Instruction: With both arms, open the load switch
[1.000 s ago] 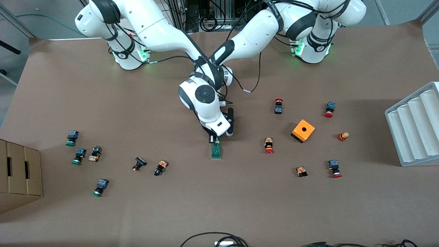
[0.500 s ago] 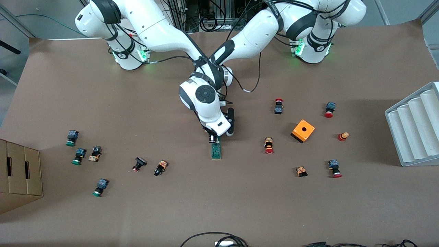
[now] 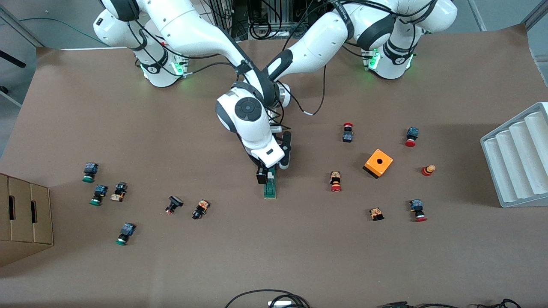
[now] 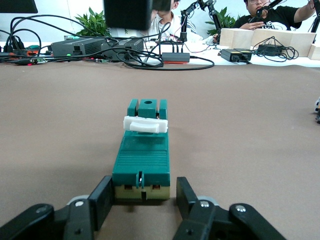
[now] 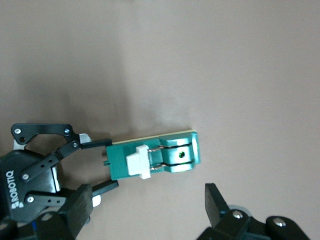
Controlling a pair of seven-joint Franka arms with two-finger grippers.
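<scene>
Your left pincer (image 4: 142,200) clamps the narrow green load switch (image 4: 142,155) on the brown tabletop (image 3: 299,256); your right pincer (image 3: 264,175) hangs spread wide above it, empty.

Load switch (image 3: 269,189), narrow green block, white lever on top, flat on tabletop (image 3: 274,256), long axis twelve-to-six o'clock in front view

My left gripper (image 4: 142,200) sits low on the brown paper-covered bench (image 3: 274,256), its jaws clamped on the end of the narrow green load switch (image 3: 270,188) farther from the front camera. My right gripper (image 3: 266,176), jaws spread, hangs over that same end. The orange square box (image 3: 378,163) lies toward my left arm's end.
</scene>
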